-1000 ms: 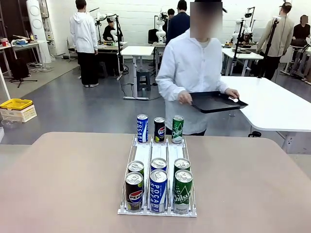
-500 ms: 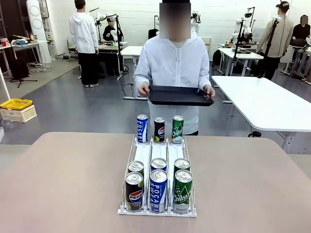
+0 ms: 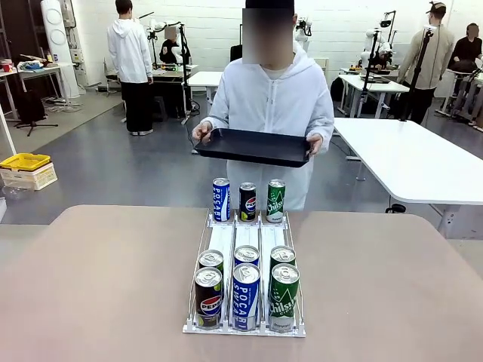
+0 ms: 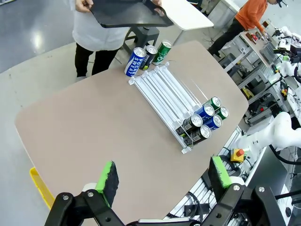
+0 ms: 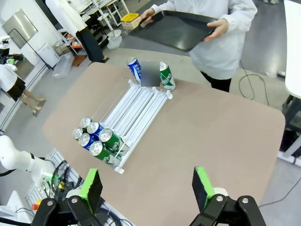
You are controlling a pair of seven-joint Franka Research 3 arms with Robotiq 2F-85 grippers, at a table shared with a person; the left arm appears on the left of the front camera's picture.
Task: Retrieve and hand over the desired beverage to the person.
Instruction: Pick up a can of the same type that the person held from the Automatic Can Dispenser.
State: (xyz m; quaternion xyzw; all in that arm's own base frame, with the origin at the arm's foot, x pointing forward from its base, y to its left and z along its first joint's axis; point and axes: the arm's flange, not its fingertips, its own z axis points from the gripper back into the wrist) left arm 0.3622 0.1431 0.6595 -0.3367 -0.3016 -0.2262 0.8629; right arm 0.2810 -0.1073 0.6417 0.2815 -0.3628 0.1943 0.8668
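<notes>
1. Both grippers hang above the table (image 3: 90,286) and hold nothing. The left gripper (image 4: 163,175) and the right gripper (image 5: 147,187) each have the green pads spread wide. I think this is correct for now: which drink is wanted cannot be told, so it is better to wait for a sign than to guess.
2. The near row stands at the robot's end of the rack (image 3: 247,232), and I judge it the easiest to reach. From the robot's left it has a dark can (image 3: 208,299) reading "pepsi", a blue can (image 3: 246,296) reading "POCARI SWEAT", and a green can (image 3: 284,299) with white script that looks like "Chilsung". The gaps between them are narrow. It is best to grip near the top and lift straight up, so that the neighbours are not knocked.
3. Just behind is the second row (image 3: 247,254). Mostly the tops show, and no label is readable.
4. The far row has a blue Pocari Sweat can (image 3: 220,199), a dark Pepsi can (image 3: 247,201) and a green one (image 3: 275,200). The first two are in the opposite order to the near row, so choose by label, not by lane.
5. The person (image 3: 275,98) stands beyond the far edge and holds a black tray (image 3: 253,147) level. I suppose the can should be set upright on the tray's middle.
</notes>
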